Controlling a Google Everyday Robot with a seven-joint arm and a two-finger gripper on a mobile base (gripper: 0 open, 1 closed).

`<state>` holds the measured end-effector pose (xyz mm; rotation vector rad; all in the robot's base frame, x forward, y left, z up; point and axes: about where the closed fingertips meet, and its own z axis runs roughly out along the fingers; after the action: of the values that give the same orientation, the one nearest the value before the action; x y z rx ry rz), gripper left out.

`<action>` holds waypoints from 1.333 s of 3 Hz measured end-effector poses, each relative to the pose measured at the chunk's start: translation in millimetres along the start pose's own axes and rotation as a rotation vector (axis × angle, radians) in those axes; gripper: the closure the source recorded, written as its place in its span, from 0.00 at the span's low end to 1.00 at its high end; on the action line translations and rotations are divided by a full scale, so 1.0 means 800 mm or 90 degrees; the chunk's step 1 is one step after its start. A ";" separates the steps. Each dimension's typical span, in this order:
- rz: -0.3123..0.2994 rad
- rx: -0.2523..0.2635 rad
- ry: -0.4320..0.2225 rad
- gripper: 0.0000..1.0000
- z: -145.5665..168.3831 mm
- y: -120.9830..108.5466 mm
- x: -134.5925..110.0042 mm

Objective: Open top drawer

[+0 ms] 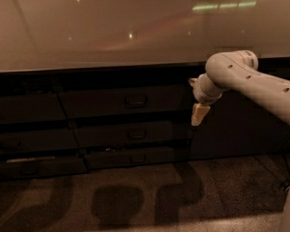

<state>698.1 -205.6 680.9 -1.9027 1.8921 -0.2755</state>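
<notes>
The top drawer (121, 102) is a wide dark front panel just under the counter edge, closed flush, with a small rectangular loop handle (135, 100) at its centre. My gripper (198, 114) hangs from the pale arm at the right, its pale tan fingers pointing down. It is level with the drawer's right end, to the right of the handle and apart from it. It holds nothing that I can see.
A glossy beige counter top (111, 28) spans the view above the drawers. Two shallower dark drawers (130, 134) lie below the top one, more drawer fronts to the left (24, 110). A dark cabinet panel (237, 129) stands at right. Speckled floor (135, 197) lies in front.
</notes>
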 end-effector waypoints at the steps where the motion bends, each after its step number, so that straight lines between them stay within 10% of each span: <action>1: -0.007 -0.010 0.024 0.00 0.012 -0.010 -0.004; 3: -0.086 -0.023 0.053 0.00 0.042 -0.020 -0.079; 4: -0.075 -0.031 0.051 0.00 0.047 -0.020 -0.067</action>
<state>726.6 -147.1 663.3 -2.0680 1.8561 -0.3509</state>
